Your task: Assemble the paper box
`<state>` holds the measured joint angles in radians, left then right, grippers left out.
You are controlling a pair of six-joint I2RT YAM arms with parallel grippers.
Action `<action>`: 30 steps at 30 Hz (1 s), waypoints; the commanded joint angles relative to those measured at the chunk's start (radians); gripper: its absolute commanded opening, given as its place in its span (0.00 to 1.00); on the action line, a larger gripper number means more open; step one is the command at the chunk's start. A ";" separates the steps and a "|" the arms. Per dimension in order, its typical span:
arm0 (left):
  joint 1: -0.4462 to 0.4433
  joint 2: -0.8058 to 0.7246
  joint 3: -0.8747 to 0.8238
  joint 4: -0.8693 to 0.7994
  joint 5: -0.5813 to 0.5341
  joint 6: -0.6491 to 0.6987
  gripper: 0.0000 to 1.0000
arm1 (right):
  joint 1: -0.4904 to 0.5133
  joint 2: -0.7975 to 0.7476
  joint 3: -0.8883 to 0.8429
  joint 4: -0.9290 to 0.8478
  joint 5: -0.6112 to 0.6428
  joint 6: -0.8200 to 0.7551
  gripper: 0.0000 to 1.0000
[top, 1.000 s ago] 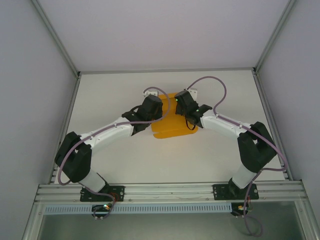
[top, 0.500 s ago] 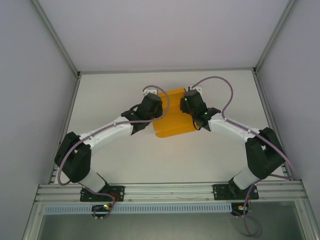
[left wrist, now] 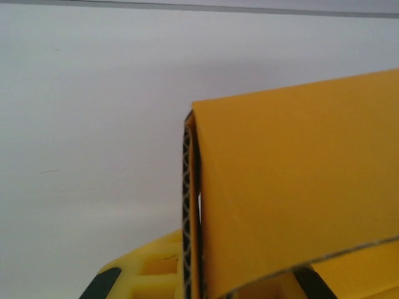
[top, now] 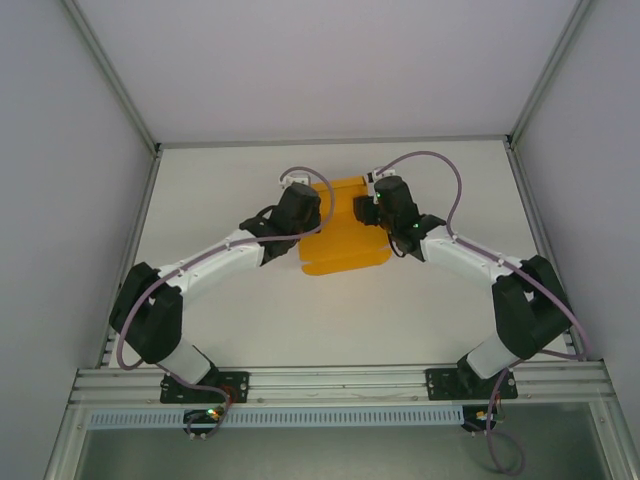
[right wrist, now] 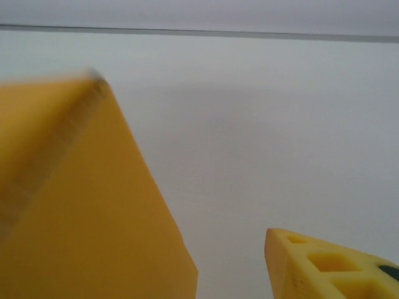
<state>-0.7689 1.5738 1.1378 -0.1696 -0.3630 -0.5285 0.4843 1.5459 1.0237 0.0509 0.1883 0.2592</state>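
My left tool (top: pixel 310 192) and right tool (top: pixel 367 196) flank the paper box (top: pixel 345 245), a sheet barely folded above the worktop (top: pixel 250 300); most assembly remains; I cannot tell whether either grips.

Illumination is bright, even and diffuse, apparently from overhead. Faint soft shadows lie on the table (top: pixel 215 190) around the paper box (top: pixel 345 245). Right wrist view: its edge is blurred.
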 commanded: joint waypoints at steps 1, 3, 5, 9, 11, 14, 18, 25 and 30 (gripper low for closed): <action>0.011 0.013 0.013 -0.051 0.002 -0.012 0.00 | -0.011 -0.058 0.005 0.020 -0.131 -0.041 0.55; 0.013 0.009 0.011 -0.049 0.006 -0.011 0.00 | -0.016 -0.060 0.015 -0.007 -0.154 -0.050 0.56; 0.015 0.004 0.006 -0.041 0.013 -0.012 0.00 | -0.018 -0.049 0.029 -0.033 -0.148 -0.059 0.54; 0.015 -0.006 0.004 -0.040 0.013 -0.012 0.00 | -0.018 -0.017 0.048 -0.071 -0.135 -0.060 0.53; 0.015 -0.009 0.004 -0.039 0.012 -0.012 0.00 | -0.016 0.008 0.060 -0.091 -0.137 -0.055 0.51; 0.013 -0.011 0.005 -0.034 0.027 -0.011 0.00 | -0.011 0.043 0.076 -0.094 -0.092 -0.036 0.50; 0.010 -0.008 0.012 -0.038 0.028 -0.013 0.00 | 0.010 0.079 0.111 -0.093 0.010 -0.026 0.42; 0.002 -0.018 0.020 -0.057 -0.026 -0.007 0.00 | 0.021 0.108 0.160 -0.170 0.147 0.009 0.01; 0.002 -0.020 0.036 -0.086 -0.082 -0.001 0.00 | 0.028 0.137 0.204 -0.319 0.334 0.012 0.00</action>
<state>-0.7742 1.5757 1.1408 -0.1989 -0.3611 -0.5278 0.5293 1.6562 1.1912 -0.1287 0.2958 0.2386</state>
